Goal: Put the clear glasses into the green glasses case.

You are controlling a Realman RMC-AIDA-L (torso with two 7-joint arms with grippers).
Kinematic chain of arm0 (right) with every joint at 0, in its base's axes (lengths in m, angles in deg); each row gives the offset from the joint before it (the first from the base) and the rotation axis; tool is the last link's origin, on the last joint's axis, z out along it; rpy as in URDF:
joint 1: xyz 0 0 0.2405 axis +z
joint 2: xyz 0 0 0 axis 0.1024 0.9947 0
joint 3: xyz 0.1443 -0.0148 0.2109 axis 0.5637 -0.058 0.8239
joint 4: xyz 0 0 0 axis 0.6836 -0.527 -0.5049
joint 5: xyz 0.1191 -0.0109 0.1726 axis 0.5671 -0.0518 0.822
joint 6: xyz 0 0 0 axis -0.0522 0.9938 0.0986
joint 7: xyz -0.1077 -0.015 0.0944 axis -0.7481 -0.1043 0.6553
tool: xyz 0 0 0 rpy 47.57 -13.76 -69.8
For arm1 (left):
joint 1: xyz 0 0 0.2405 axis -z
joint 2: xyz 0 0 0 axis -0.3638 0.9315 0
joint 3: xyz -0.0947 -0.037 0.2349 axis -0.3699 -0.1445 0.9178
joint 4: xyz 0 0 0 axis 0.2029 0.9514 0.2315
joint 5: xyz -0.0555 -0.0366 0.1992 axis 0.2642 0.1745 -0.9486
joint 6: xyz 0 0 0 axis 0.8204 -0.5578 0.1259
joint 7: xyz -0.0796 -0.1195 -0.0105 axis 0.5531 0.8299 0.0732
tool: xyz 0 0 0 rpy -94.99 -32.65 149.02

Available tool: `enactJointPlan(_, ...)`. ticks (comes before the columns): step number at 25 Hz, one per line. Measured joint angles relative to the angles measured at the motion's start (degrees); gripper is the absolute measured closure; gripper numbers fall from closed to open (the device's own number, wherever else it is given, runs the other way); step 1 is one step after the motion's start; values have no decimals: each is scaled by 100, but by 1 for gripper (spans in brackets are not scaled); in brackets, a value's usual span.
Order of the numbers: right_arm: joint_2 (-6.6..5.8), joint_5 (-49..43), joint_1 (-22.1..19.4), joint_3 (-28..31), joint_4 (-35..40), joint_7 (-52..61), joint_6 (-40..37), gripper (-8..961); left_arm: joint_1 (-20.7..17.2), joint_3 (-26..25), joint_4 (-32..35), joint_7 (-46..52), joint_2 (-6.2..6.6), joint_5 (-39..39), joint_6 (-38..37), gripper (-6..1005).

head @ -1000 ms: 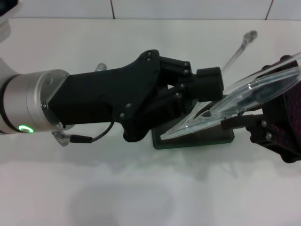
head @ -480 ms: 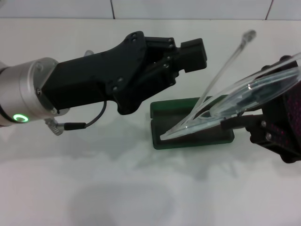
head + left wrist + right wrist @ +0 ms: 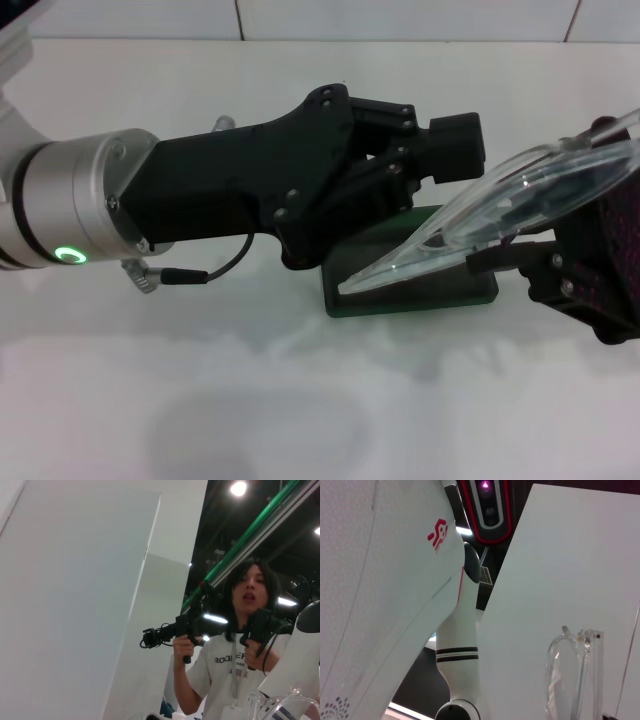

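The glasses (image 3: pixel 520 195) are clear like water. The case (image 3: pixel 420 290) is dark green. The table (image 3: pixel 300 400) is white. Both grippers are black.

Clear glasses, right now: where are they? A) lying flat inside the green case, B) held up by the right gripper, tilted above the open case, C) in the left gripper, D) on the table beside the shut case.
B: the clear glasses sit tilted in the right gripper above the open green glasses case, while the left gripper reaches in beside them.
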Motion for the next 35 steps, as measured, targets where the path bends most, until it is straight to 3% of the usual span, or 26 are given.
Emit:
enactJointPlan(11, 0, -8, -8, 2, -7, -2, 1, 882, -62, -63, -44, -43, 3, 17, 7, 940)
enactJointPlan(16, 4, -14, -12, -1, -17, 9, 1, 881, -90, -382, -182, -184, 31, -83, 72, 940)
enactJointPlan(20, -8, -45, -13, -3, 18, 227, 80, 880, -147, -1376, -291, -240, 136, -697, 77, 940)
enactJointPlan(21, -14, -70, -13, -5, 87, 348, 126, 880, -242, -2150, -287, -214, 256, -1185, 78, 940)
enactJointPlan(22, -24, -109, -13, -7, 178, 499, 189, 880, -242, -2150, -287, -214, 256, -1185, 78, 940)
enactJointPlan(24, -30, -252, -30, -1, 510, 907, 306, 880, -388, -3044, -298, -136, 429, -1649, 78, 940)
enactJointPlan(25, -35, -473, -114, 21, 1145, 1487, 469, 879, -484, -3473, -314, -86, 525, -1835, 79, 940)
enactJointPlan(27, -35, -633, -187, 27, 1591, 1841, 593, 879, -703, -4002, -331, -15, 675, -2052, 53, 940)
enactJointPlan(30, -31, -1253, -369, 1, 2959, 3062, 1084, 879, -1159, -4310, -284, 10, 787, -2076, -14, 940)
enactJointPlan(35, -68, -2596, -147, 23, 4888, 5230, 1447, 878, -1618, -4431, -260, -39, 771, -2034, -53, 940)
